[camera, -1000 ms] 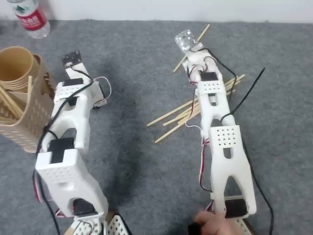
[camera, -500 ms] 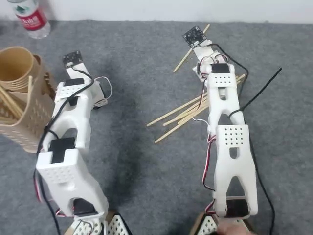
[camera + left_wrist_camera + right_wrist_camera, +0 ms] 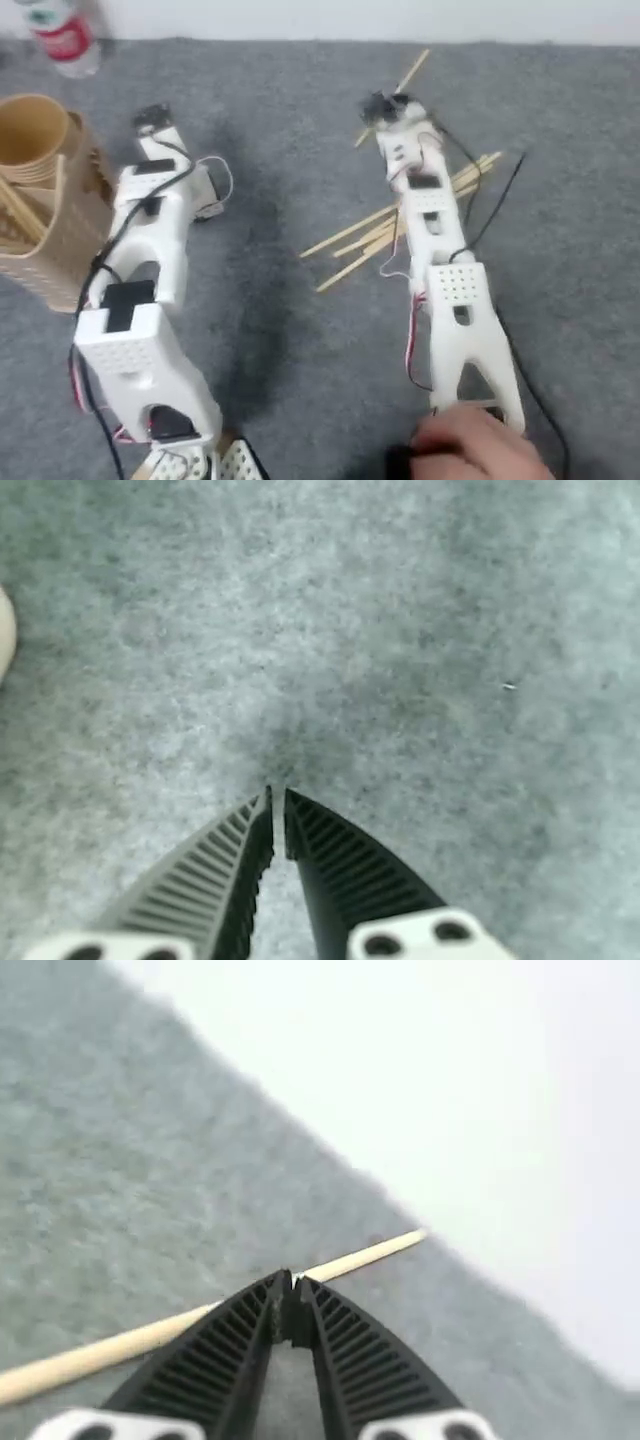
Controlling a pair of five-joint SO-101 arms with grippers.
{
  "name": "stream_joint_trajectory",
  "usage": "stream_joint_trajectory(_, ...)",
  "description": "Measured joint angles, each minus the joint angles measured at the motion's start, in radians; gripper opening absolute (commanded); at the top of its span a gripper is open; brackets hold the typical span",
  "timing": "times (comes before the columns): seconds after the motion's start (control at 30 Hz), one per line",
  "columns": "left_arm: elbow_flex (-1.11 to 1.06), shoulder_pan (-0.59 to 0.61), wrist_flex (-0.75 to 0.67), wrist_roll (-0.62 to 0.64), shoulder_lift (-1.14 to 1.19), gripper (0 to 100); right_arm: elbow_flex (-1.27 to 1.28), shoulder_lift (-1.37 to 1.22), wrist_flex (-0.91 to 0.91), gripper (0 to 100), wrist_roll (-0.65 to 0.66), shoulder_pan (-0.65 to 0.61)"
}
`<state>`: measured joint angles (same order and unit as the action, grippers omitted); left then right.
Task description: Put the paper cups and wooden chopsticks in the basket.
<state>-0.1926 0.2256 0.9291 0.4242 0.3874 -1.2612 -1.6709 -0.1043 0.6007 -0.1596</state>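
Observation:
Tan paper cups (image 3: 28,135) are stacked inside the woven basket (image 3: 55,250) at the far left, with chopsticks (image 3: 20,215) leaning in it. A loose pile of wooden chopsticks (image 3: 365,238) lies on the grey carpet under the right arm. One single chopstick (image 3: 412,68) (image 3: 130,1345) lies farther back. My right gripper (image 3: 380,104) (image 3: 292,1282) is shut with nothing in it, its tips just over that single chopstick. Beside the basket, my left gripper (image 3: 150,120) (image 3: 277,796) is shut above bare carpet.
A plastic bottle (image 3: 62,35) with a red label stands at the back left by the white wall. A person's hand (image 3: 475,450) rests at the right arm's base. Open carpet lies between the two arms.
The right arm has swung its gripper to the right and back to the left, ending over the single chopstick. A hand has come back to its base. The left arm has barely moved.

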Motion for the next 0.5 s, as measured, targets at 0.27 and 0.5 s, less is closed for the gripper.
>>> stream_joint_trajectory(0.27,0.0,0.0,0.0,0.0,0.0,1,-0.18,-0.046,0.13,0.7,-0.187,-0.003)
stream_joint_trajectory(0.5,0.0,0.0,0.0,0.0,0.0,1,-0.353,-0.011,0.505,0.7,-0.643,0.012)
